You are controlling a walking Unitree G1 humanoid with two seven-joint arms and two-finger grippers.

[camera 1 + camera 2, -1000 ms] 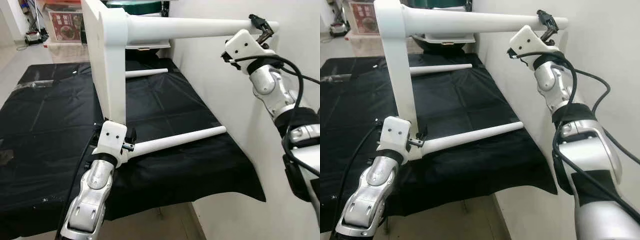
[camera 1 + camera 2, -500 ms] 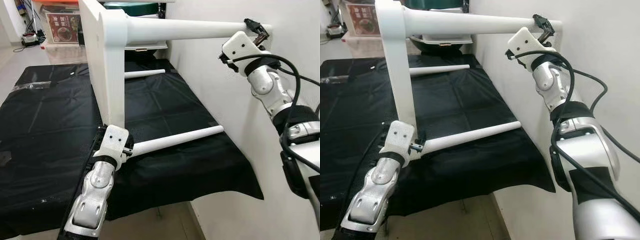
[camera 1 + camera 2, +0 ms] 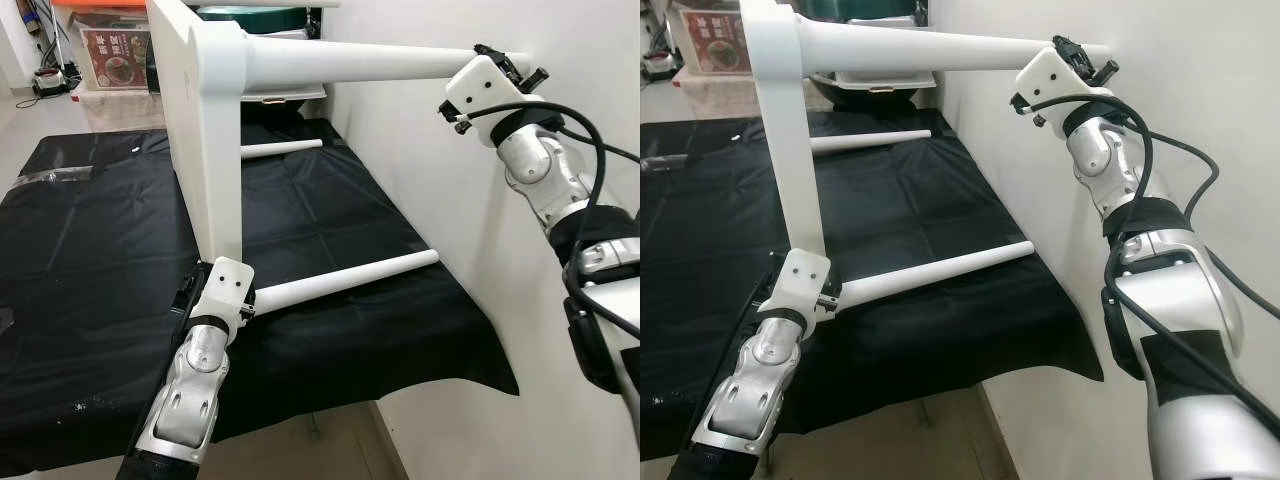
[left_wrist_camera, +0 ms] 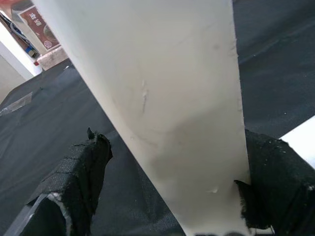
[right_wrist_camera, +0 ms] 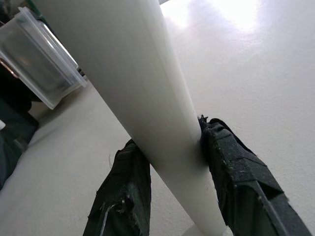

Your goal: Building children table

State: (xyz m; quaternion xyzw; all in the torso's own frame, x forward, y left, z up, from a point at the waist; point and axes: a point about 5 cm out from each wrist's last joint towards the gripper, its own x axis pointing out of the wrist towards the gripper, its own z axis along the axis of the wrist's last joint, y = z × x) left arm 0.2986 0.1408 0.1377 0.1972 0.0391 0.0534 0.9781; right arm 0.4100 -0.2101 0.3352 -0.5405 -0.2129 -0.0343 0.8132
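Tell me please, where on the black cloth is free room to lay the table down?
The black cloth is bare left of the tabletop, out to its far edge. Right of it, a narrower bare strip lies between the two lower legs. Crowded: the wall side, where the right pincer clamps the upper leg, and the near edge, at the left pincer.

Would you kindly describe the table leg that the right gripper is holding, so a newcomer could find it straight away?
Start at the black cloth covering the work surface, where the white children's table stands on its side. From its top corner the highest leg runs out level to the wall, with the right gripper clamped near its tip. The other legs in view sit lower, near the cloth.
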